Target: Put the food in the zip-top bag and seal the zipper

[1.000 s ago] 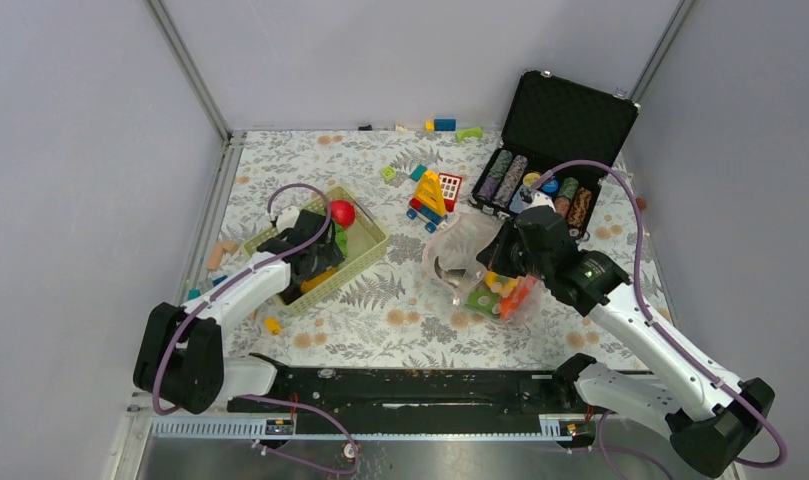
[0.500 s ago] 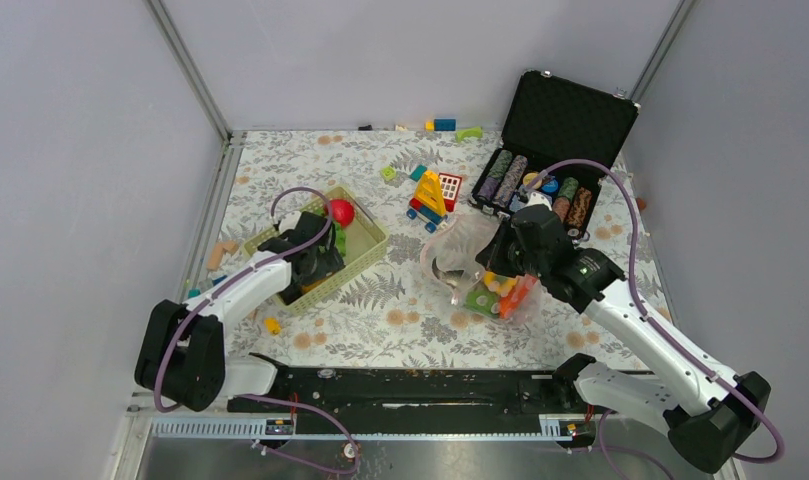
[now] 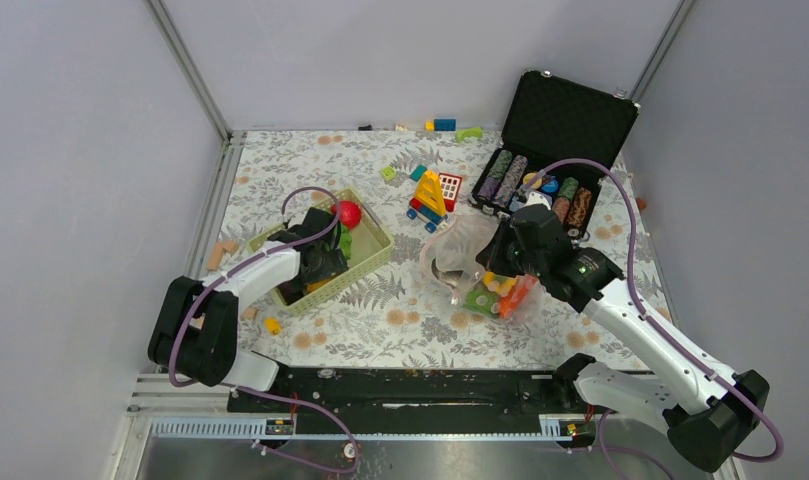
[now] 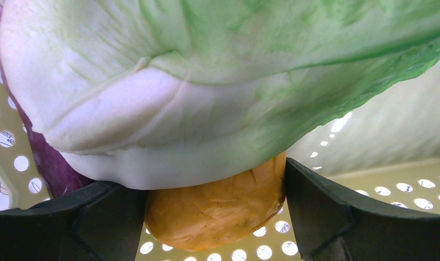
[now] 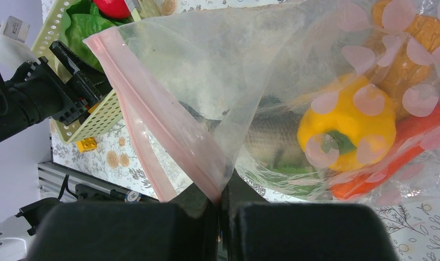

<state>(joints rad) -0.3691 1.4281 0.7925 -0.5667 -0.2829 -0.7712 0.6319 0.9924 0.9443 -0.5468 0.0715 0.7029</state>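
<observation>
My left gripper (image 3: 320,262) reaches down into the pale green basket (image 3: 376,243). Its jaws close round an orange-brown food piece (image 4: 217,212), and both fingers touch its sides. A big green-white leafy piece (image 4: 206,81) lies on top of it, with a purple piece (image 4: 49,168) at the left. A red round food (image 3: 348,212) sits at the basket's far corner. My right gripper (image 5: 222,198) is shut on the zip-top bag (image 5: 223,70) at its pink zipper (image 5: 147,130), holding the mouth up. Inside the bag lie a yellow pepper (image 5: 345,128) and an orange-red carrot (image 5: 408,157).
An open black case (image 3: 565,120) with poker chip stacks stands at the back right. Coloured building blocks (image 3: 432,195) lie between basket and case, with more by the back wall (image 3: 445,125). A small yellow block (image 3: 271,325) lies in front of the basket.
My left gripper has pushed further down into the basket, and its jaws have narrowed onto the orange-brown piece. The right gripper and the bag have stayed put.
</observation>
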